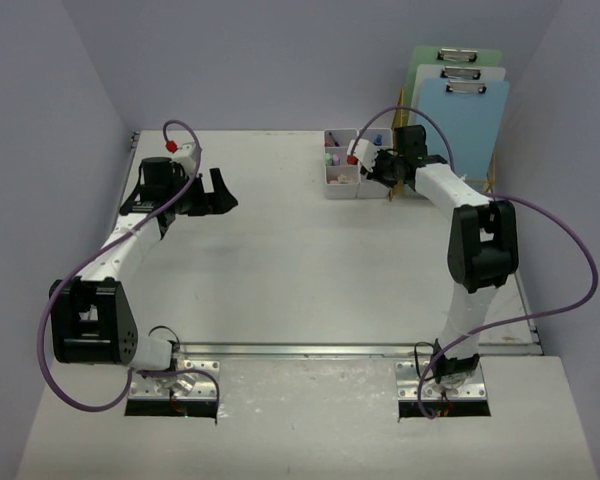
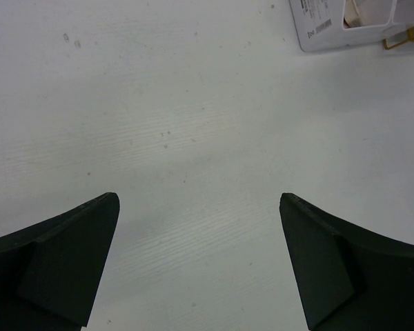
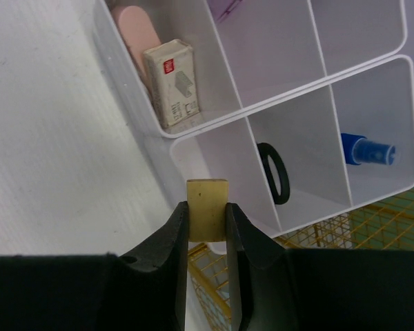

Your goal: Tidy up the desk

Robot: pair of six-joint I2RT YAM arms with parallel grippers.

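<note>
A tan block is pinched in the right claw, lower middle, by the white box; dropping it inside seems next. The left claw is spread open.

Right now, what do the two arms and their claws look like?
The left arm and right arm are white tubes with bulky black joints. A purple cable loops along each, with a red tag near the wrist. Each ends in two black wedge-shaped fingers.

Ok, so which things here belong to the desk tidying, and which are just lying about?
In the job: flat tan block in the right gripper; white compartmented plastic organizer; flat white desk.
Lying about: pastel clipboards; gold wire rack; black ring in the organizer; open left gripper.
</note>
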